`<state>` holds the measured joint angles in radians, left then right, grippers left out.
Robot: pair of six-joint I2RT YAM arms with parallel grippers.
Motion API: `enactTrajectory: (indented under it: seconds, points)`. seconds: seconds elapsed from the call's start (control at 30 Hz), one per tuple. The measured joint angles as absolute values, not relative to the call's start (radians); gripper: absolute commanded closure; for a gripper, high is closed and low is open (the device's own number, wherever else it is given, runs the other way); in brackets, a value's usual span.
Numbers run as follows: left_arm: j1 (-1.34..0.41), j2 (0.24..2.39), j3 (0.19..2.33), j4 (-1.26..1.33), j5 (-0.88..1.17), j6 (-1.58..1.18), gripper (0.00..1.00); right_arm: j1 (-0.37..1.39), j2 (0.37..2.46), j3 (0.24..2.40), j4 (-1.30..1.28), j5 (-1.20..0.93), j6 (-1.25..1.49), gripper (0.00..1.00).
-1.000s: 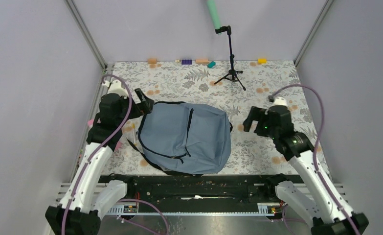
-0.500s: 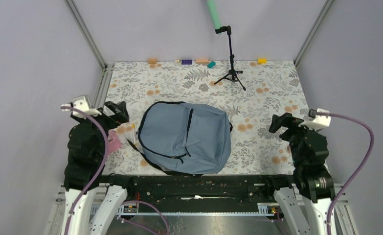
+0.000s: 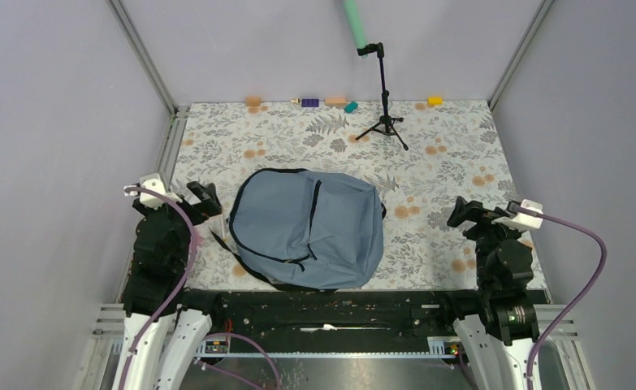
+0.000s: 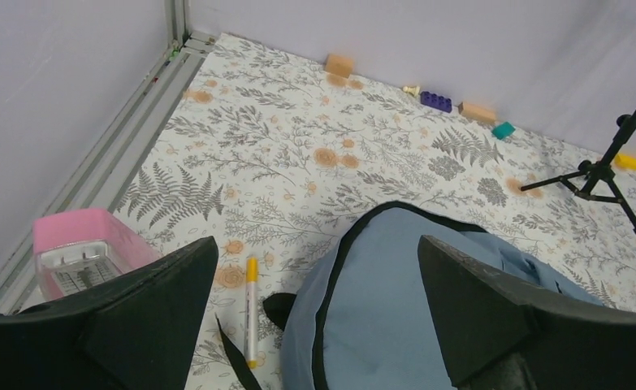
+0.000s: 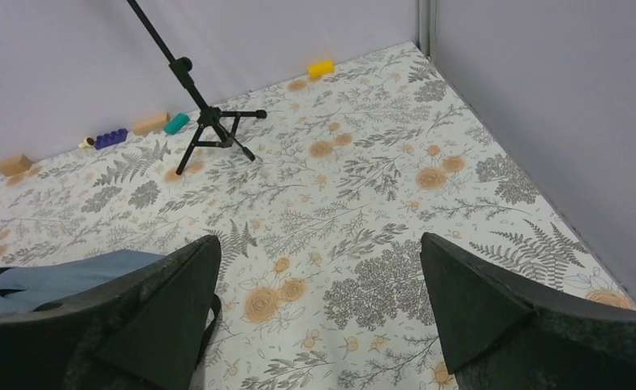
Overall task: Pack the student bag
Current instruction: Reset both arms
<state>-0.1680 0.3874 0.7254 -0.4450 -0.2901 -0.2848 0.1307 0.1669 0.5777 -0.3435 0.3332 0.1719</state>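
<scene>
Two grippers hang with their jaws spread wide and nothing between them, one on each side of the student bag (image 3: 310, 227). That bag, grey-blue with black zippers, lies flat on the floral table cover (image 3: 452, 154), a little left of the middle and toward the near edge, with a black strap trailing out from its near-left corner. The left gripper (image 3: 203, 197) hovers just beside the bag's left edge without touching it, and its wrist view looks down over the bag's rounded top. On the cover beside that end of the bag lies a yellow marker pen (image 4: 251, 313), and further left a clear box with a pink top (image 4: 87, 248) sits near the metal rail. The right gripper (image 3: 470, 213) is well apart from the bag, above bare cover toward the right wall. A black tripod (image 3: 387, 122) stands near the far edge carrying a green foam-covered rod (image 3: 353, 23). Along the back wall sit small blocks: orange (image 3: 253, 101), purple (image 3: 309, 102), tan (image 3: 335, 101), teal (image 3: 351, 106) and yellow (image 3: 434, 101).
</scene>
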Motion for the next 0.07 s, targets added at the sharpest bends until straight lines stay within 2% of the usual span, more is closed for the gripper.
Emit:
enactTrajectory:
  seconds: [0.07]
  points:
    - [-0.168,0.386,0.725,-0.439,-0.29,-0.284,0.01,0.131,0.168,0.58,-0.339,0.337,0.169,0.0]
